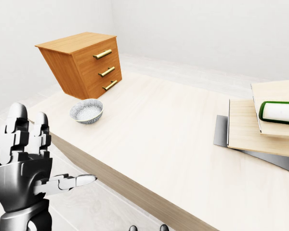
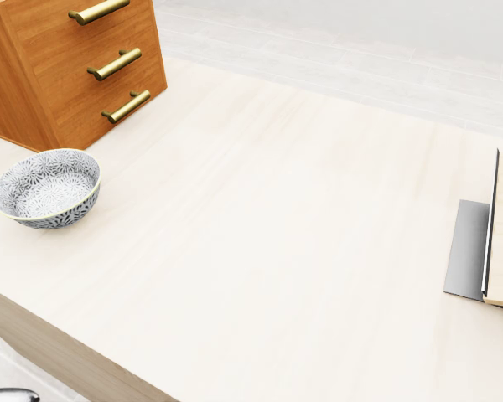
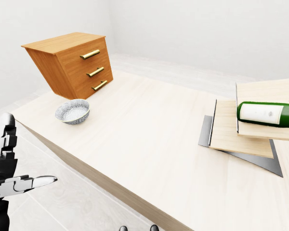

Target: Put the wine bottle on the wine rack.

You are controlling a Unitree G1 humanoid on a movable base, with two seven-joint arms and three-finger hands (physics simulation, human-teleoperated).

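The green wine bottle (image 3: 267,114) with a white label lies on its side on the upper board of the wine rack (image 3: 238,135), a stack of tilted pale wooden boards on a grey metal base at the right of the right-eye view. The bottle's right end runs out of the picture. My left hand (image 1: 45,151) is raised at the lower left of the left-eye view, off the table's near edge and far from the bottle. It is open, with its fingers upright, its thumb pointing right and nothing in it. My right hand does not show in any view.
A patterned grey-white bowl (image 2: 47,188) stands on the pale wooden table (image 2: 260,234) near its left end. Beside it is a wooden chest of drawers (image 1: 84,62) with brass handles. White floor and walls lie beyond the table.
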